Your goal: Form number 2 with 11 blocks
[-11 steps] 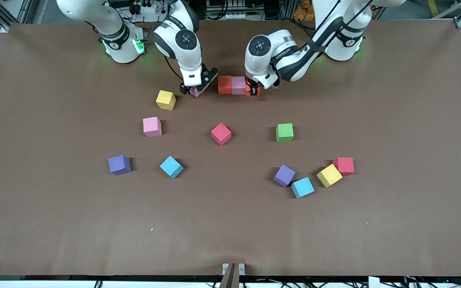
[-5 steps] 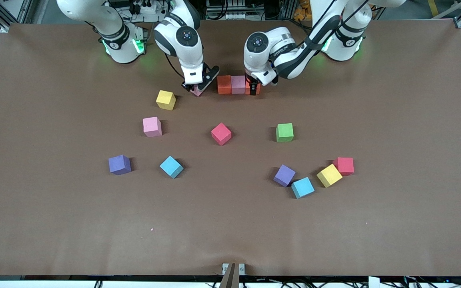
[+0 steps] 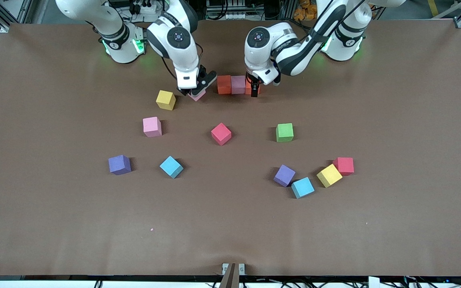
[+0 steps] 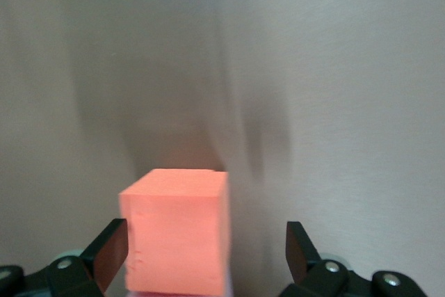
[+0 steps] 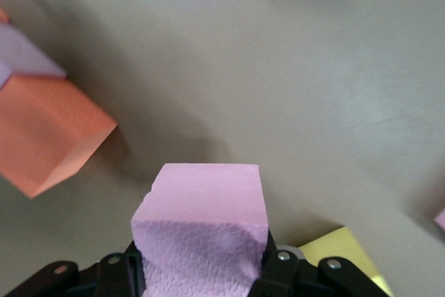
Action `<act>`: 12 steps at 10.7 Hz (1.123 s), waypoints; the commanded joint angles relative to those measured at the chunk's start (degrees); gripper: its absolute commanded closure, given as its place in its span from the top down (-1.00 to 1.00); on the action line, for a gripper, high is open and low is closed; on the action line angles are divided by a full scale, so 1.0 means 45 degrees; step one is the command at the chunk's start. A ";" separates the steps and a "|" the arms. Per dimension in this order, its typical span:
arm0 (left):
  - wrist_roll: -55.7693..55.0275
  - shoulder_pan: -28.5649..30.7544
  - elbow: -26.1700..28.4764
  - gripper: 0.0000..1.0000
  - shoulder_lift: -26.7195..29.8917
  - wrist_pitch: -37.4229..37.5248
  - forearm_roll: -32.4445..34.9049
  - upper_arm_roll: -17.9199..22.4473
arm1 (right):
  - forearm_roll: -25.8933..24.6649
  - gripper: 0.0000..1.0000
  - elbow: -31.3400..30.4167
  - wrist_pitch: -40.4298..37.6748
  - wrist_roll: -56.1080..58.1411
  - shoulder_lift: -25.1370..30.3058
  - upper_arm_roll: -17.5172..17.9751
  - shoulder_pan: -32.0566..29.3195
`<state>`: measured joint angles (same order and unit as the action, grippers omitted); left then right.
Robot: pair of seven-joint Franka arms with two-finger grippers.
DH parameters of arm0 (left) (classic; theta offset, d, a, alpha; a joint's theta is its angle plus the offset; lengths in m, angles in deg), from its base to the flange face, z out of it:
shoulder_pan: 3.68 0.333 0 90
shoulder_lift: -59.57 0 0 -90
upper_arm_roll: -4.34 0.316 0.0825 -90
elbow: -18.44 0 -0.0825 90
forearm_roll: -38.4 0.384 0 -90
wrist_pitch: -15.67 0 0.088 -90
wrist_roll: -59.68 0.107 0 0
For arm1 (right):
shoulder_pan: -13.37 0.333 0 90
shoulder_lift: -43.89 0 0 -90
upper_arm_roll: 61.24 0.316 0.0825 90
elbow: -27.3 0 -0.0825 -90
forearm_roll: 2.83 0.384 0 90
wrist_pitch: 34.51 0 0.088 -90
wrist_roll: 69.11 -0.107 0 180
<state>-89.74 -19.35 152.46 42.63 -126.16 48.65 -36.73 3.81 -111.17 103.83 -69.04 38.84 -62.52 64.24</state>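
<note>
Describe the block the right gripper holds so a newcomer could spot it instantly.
Find the short row of three blocks at the robots' edge of the table. Beside its orange end, the right gripper is shut on a pink block. It is the only block in a gripper; the other pink block lies loose, nearer the camera.

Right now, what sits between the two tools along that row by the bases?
Front view: an orange block and a pink block, abutting. The right tool grips another pink cube; the left tool stands open around an orange end cube.
</note>
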 commanded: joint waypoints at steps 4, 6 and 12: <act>0.3938 0.2694 -0.1578 1.00 0.0582 0.2492 -0.0111 -0.0559 | 0.0225 -0.31 0.2485 -0.1522 -0.3073 -0.1101 0.0148 -0.0466; 0.7076 0.3925 -0.2027 1.00 0.0485 0.2592 -0.0188 -0.0559 | 0.0225 -0.32 0.3716 -0.1914 -0.4460 -0.1999 0.0187 -0.0368; 1.4540 0.5142 -0.3591 1.00 -0.0921 0.2767 -0.0385 -0.0462 | 0.1396 -0.32 0.7680 -0.1915 -0.8112 -0.5065 0.0207 0.0762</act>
<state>-31.79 3.64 138.31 40.47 -115.59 47.68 -38.09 8.34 -83.23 96.54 -100.78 20.81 -61.57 65.78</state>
